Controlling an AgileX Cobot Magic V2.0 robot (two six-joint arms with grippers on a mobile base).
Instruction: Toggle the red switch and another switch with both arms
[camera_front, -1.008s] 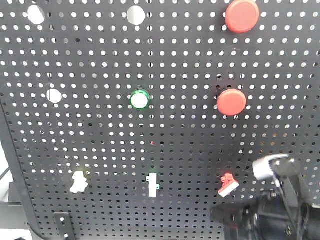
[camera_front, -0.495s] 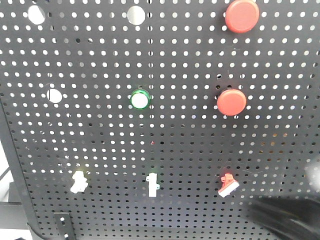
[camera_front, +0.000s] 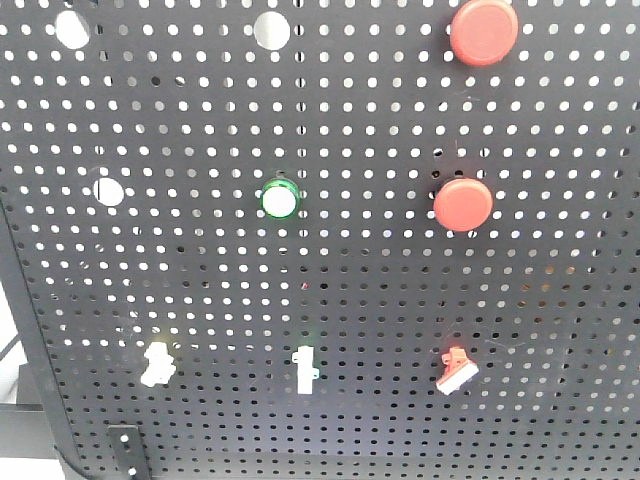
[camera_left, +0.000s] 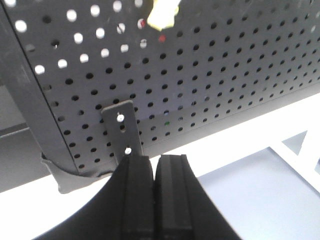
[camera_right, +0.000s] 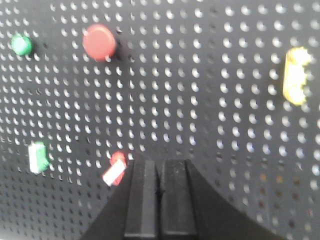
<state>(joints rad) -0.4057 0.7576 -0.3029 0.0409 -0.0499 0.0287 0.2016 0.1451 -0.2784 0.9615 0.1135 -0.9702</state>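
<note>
The red switch (camera_front: 455, 370) sits low on the right of the black pegboard (camera_front: 380, 290), its white lever slanting down to the left. Another switch (camera_front: 158, 362), pale yellow with a stubby white lever, is low on the left. Neither arm shows in the front view. In the right wrist view my right gripper (camera_right: 159, 162) is shut and empty, just right of the red switch (camera_right: 115, 170) and apart from it. My left gripper (camera_left: 155, 160) is shut and empty below the board's bottom edge, with the pale yellow switch (camera_left: 162, 14) far above it.
A slim white toggle on a green base (camera_front: 305, 370) stands between the two switches. Two large red push buttons (camera_front: 484, 32) (camera_front: 463, 205) and a green-ringed button (camera_front: 280, 200) sit higher up. A metal bracket (camera_left: 122, 127) hangs at the board's lower left corner. A yellow part (camera_right: 295, 75) is at the right.
The right arm, seen at the front view's lower right one second ago, moved out of that view. The switches look unchanged.
</note>
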